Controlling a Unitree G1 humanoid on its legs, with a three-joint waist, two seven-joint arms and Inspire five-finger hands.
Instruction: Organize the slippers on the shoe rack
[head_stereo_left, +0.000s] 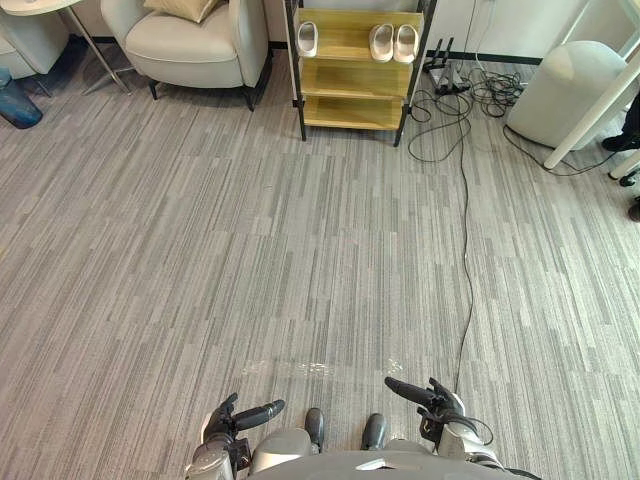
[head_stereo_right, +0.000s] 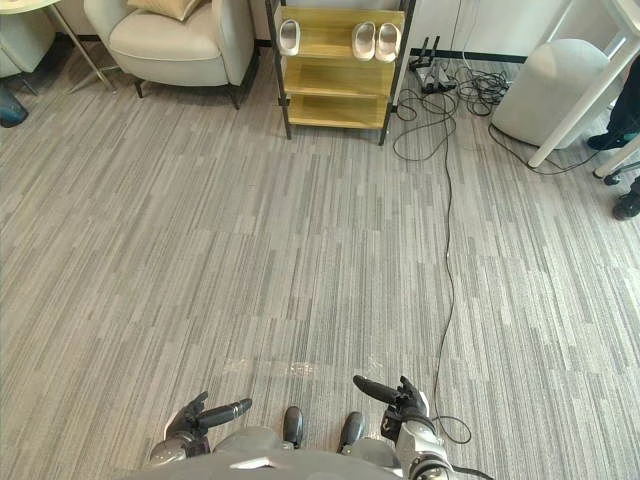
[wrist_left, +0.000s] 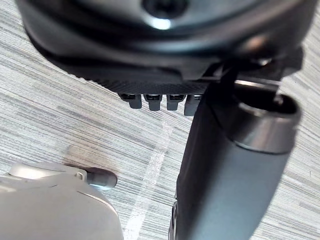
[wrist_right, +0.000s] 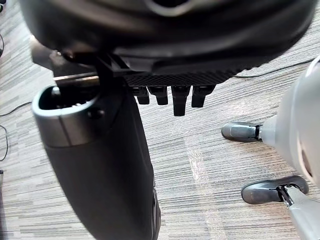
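Slippers (head_stereo_left: 381, 42) — three, whitish — on the shoe rack (head_stereo_left: 352, 78).

The shoe rack (head_stereo_left: 352, 78) and the armchair (head_stereo_left: 190, 48) are cut off by the top edge.

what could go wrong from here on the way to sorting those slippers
The rack stands far across the floor, and loose cables lie tangled to its right: a foot might snag there. The armchair sits close to the rack's other side, so the open left hand might brush it reaching for the lone slipper. The right hand is open too; a clumsy reach could knock the pair off the top shelf.
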